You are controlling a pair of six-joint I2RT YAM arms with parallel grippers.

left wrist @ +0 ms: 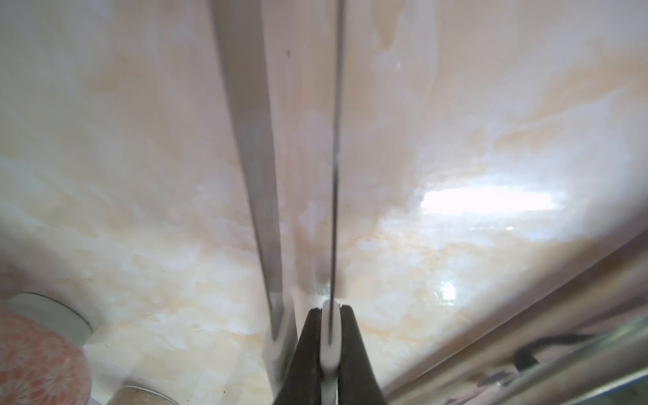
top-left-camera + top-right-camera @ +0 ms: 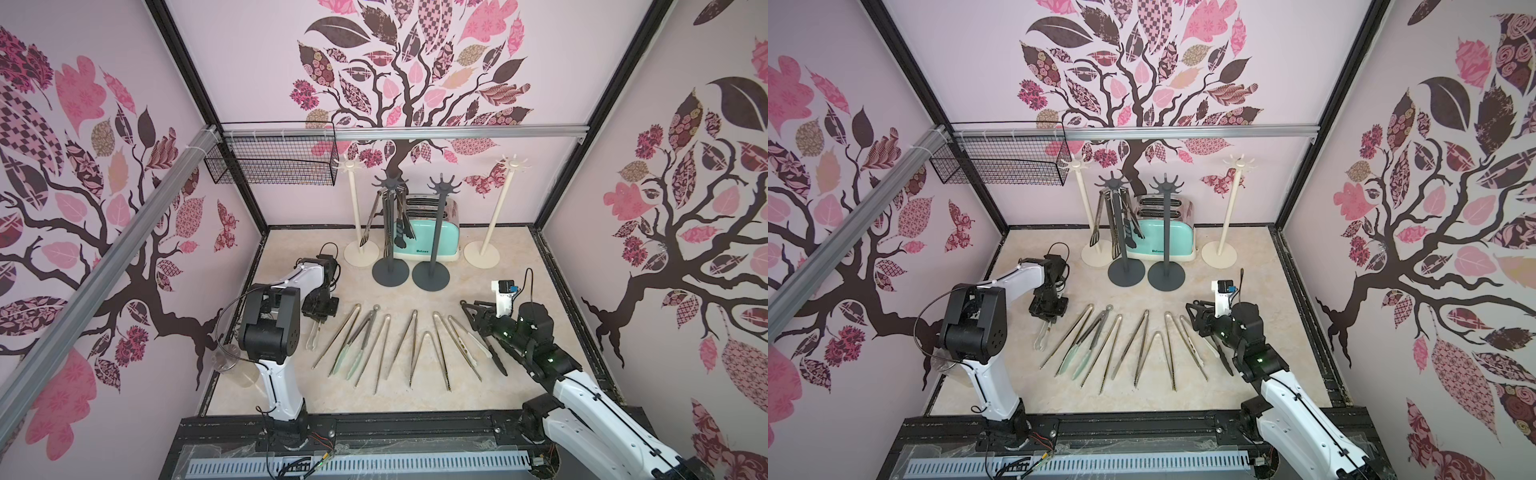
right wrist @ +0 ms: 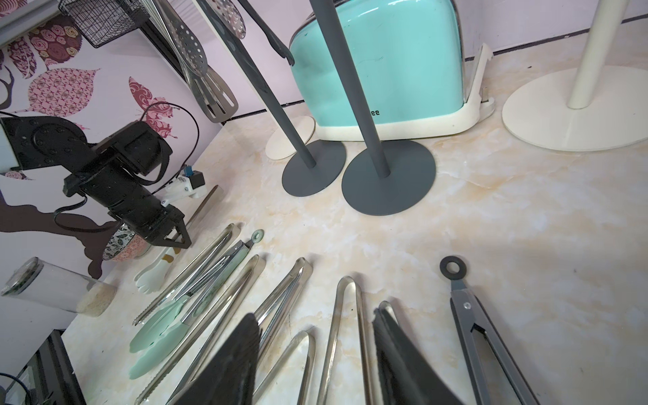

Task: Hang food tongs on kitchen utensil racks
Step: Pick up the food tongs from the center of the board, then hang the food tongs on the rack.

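Note:
Several food tongs lie in a fanned row on the marble counter. My left gripper is down at the row's left end. In the left wrist view its jaws are shut on one white-and-steel arm of the white-tipped tongs. That pair's other arm lies outside the jaws. My right gripper hovers open over the row's right end, near black ring-ended tongs. Four kitchen utensil racks stand at the back. The left dark grey rack carries hanging tongs.
A mint-green toaster stands behind the second dark grey rack, with cream racks on either side. A black wire basket hangs on the back rail. A glass jar and a patterned bowl sit by the left wall.

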